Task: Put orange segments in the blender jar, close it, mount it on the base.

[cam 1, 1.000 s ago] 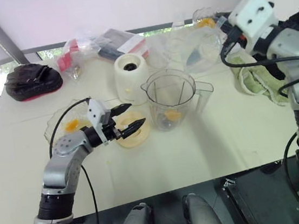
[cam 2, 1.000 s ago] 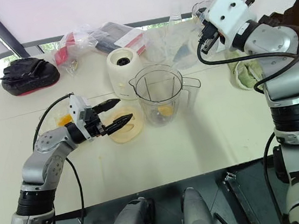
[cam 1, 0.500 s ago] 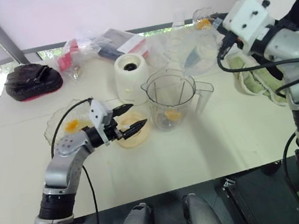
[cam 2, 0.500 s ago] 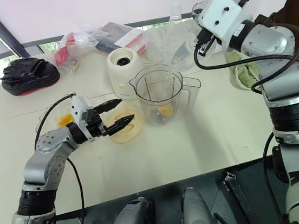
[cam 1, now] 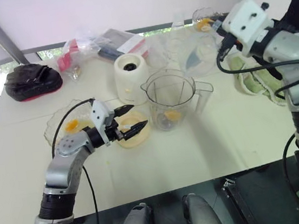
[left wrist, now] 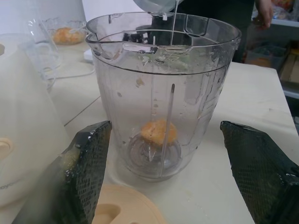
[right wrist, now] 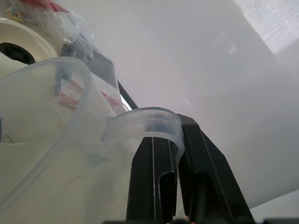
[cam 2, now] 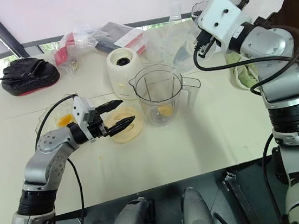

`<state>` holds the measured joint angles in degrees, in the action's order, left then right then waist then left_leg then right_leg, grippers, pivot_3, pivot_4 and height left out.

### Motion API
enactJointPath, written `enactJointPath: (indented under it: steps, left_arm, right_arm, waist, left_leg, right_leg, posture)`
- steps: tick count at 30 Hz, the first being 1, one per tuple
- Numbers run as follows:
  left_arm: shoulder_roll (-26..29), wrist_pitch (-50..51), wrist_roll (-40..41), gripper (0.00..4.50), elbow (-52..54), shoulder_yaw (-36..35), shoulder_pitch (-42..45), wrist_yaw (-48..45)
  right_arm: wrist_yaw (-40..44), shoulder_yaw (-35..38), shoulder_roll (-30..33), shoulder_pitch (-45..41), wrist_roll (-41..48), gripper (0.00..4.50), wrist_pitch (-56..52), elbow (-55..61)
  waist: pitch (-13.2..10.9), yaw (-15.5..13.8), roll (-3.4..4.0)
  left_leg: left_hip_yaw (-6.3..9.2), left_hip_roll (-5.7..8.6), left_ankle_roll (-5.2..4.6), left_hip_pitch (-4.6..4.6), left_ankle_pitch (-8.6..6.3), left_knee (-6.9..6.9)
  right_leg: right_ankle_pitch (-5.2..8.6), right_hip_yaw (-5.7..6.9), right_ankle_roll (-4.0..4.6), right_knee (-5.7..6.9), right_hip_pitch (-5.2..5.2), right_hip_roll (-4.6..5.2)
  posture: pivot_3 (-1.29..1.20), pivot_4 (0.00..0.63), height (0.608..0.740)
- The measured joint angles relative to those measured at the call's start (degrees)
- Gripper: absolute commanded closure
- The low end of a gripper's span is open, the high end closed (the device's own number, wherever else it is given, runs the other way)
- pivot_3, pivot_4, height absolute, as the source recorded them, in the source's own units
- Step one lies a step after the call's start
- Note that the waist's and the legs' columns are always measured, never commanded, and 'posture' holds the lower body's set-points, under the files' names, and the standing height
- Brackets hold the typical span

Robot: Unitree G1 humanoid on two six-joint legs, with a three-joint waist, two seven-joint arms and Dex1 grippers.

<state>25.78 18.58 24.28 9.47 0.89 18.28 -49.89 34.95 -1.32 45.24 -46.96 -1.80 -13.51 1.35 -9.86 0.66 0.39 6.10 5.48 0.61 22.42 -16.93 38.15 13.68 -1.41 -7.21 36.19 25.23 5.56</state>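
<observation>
On the left, the left gripper [cam 1: 131, 119] hovers, jaws apart, over a pale lid [cam 1: 132, 135]. Mid-desk [cam 1: 208, 148] stands the blender jar [cam 1: 171, 105], one orange segment [left wrist: 159, 132] inside, the base [cam 1: 131, 77] behind. Far right, the right gripper [right wrist: 176, 154] is clamped on a clear cup's handle [right wrist: 149, 122].

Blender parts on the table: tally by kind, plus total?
Tall clear plastic blender jar: 1
Squat cream-white motor base: 1
Flat pale-yellow round lid: 1
Total: 3
</observation>
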Motion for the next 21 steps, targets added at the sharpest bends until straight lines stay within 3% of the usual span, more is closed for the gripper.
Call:
enactJointPath:
  steps: [13, 21]
  left_arm:
    - [0.0, 0.0, -0.1, 0.61, -0.4, 0.1, 0.0, -0.3]
    - [0.2, -0.1, -0.1, 0.61, -0.5, 0.2, 0.0, -0.7]
  right_arm:
    - [-1.1, 1.1, -1.0, 1.9, 0.6, 4.47, -3.3, 1.4]
    - [-5.8, 8.6, -7.3, 3.5, 6.9, 4.47, -16.1, 3.4]
  waist:
    - [0.0, 0.0, 0.00]
    - [0.0, 0.0, -0.01]
  left_leg:
    - [0.00, 0.00, 0.00, 0.00, 0.00, 0.01]
    - [0.01, 0.00, 0.00, 0.00, 0.00, 0.02]
  right_leg:
    - [0.00, 0.00, 0.00, 0.02, 0.00, 0.00]
    - [0.00, -0.01, 0.01, 0.04, 0.00, 0.01]
  posture:
    - [0.00, 0.150, 0.740]
    - [0.00, 0.150, 0.740]
